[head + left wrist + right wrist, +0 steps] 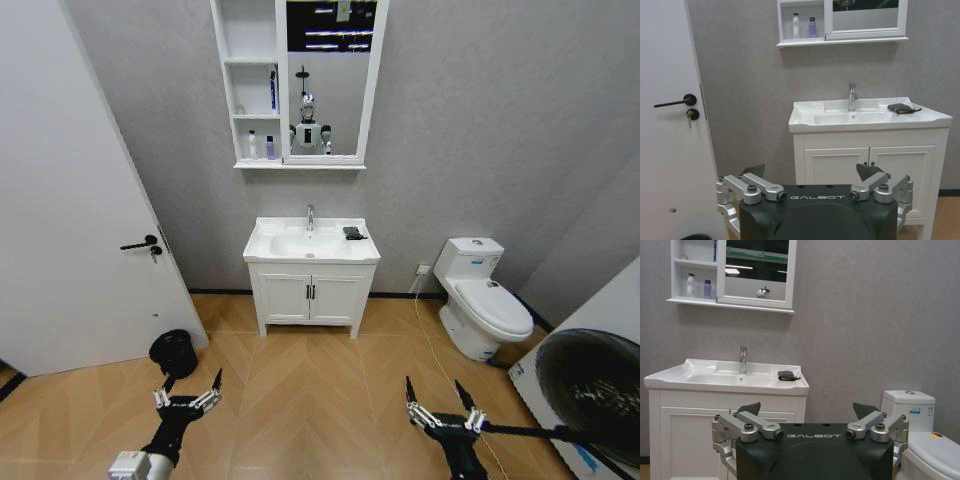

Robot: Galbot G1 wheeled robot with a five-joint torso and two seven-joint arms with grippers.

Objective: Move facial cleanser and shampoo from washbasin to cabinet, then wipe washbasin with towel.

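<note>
Washbasin (270, 243) stands at twelve o'clock, well apart from both grippers. Cabinet (250, 85) above it holds the facial cleanser (252, 146) and shampoo (270, 148) upright in the lowest cubby. Towel (354, 233) lies rumpled on the rim at two o'clock of the bowl, long axis across; its folds are hard to resolve. Right gripper (440, 398) is judged nearer; left gripper (187, 388) low. Both fingers spread wide, empty.

Grey walls (480, 110), herringbone wood floor (310, 390), white door (60, 200), toilet (485, 305).
</note>
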